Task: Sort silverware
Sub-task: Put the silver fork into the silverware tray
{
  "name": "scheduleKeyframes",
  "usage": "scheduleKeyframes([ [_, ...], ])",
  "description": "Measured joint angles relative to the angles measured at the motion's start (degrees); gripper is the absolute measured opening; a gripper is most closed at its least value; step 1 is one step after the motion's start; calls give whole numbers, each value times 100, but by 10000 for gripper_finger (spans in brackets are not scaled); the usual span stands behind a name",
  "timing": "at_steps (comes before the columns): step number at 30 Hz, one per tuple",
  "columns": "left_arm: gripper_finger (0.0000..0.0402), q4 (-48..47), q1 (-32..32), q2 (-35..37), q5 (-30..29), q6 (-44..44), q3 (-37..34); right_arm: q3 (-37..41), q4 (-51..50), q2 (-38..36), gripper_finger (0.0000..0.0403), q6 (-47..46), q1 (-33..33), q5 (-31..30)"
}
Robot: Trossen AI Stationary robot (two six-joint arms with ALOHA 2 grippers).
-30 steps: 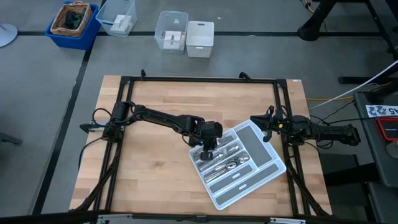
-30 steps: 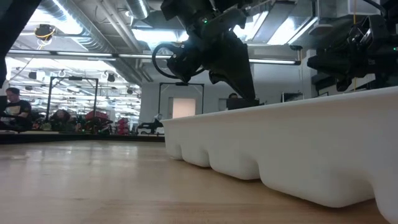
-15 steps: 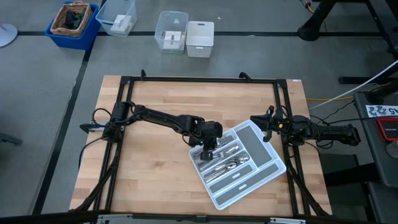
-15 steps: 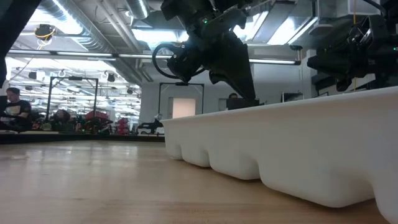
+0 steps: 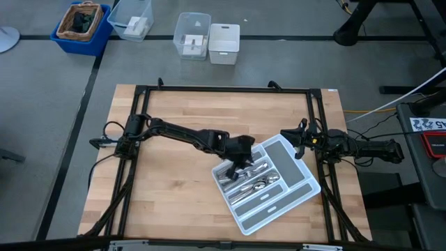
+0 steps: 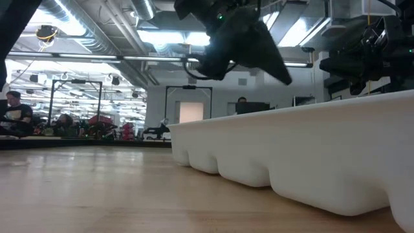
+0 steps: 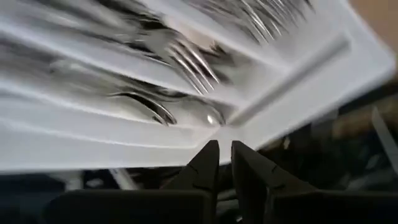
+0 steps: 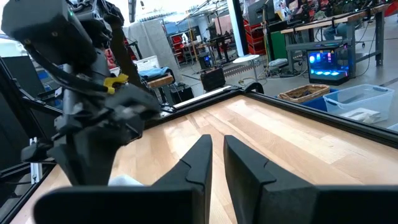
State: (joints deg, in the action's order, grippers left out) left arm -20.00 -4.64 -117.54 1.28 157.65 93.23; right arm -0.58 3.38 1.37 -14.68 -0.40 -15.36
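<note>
The light grey compartmented tray lies askew on the right half of the wooden table; its wall fills the low view. Silverware lies in its long compartments: forks and a spoon show in the left wrist view. My left gripper hangs tilted above the tray's far-left corner, shut and empty; it also shows in the low view. My right gripper waits slightly open near the tray's far-right corner, above the table.
Black frame rails run round the tabletop. Bare wood lies left of the tray. On the floor beyond the far edge stand clear boxes, a white box and a blue bin.
My left gripper has risen higher above the tray and tipped up, swinging a little toward the table's right and far edges. The tray and silverware have stayed put.
</note>
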Motion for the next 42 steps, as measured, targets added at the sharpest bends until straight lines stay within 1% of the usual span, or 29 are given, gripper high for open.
scheduleKeyframes([
  [3, 31, 163, -7, 0, 2, -1352, 2, 2, -2, 0, 46, 0, 0, -2],
  [10, 31, 213, -182, 0, 0, -5477, 2, 2, -1, 0, 46, 0, 0, -1],
  [12, 31, 213, -251, 0, 0, -6471, 2, 2, 0, -2, 46, 0, 0, -2],
  [13, 31, 218, -285, 0, 1, -6818, 2, 2, -2, 0, 46, 0, 0, -2],
  [17, 31, 135, -418, 0, 2, -7392, 2, 1, -2, 0, 46, 0, 1, -1],
  [22, 31, -237, -577, 0, -2, -8188, 2, 2, 0, -2, 46, 0, 0, 0],
  [27, 31, -487, -678, 0, -278, -8959, 2, 0, -2, 0, 46, 0, 0, 0],
  [31, 31, -537, -709, 0, -300, -9532, 2, 2, -1, -1, 46, 1, 2, -1],
  [33, 31, -534, -711, 0, -297, -9646, 2, 1, 0, -1, 46, 0, 2, -1],
  [38, 31, -516, -814, 0, -334, -9236, 2, 1, -1, 0, 46, 0, 1, -2],
  [40, 31, -544, -853, 0, -453, -9482, 2, 0, 0, 0, 46, 0, 0, -2],
  [42, 31, -671, -893, 0, -694, -9809, 2, 1, -1, -1, 46, 0, 0, -1],
])
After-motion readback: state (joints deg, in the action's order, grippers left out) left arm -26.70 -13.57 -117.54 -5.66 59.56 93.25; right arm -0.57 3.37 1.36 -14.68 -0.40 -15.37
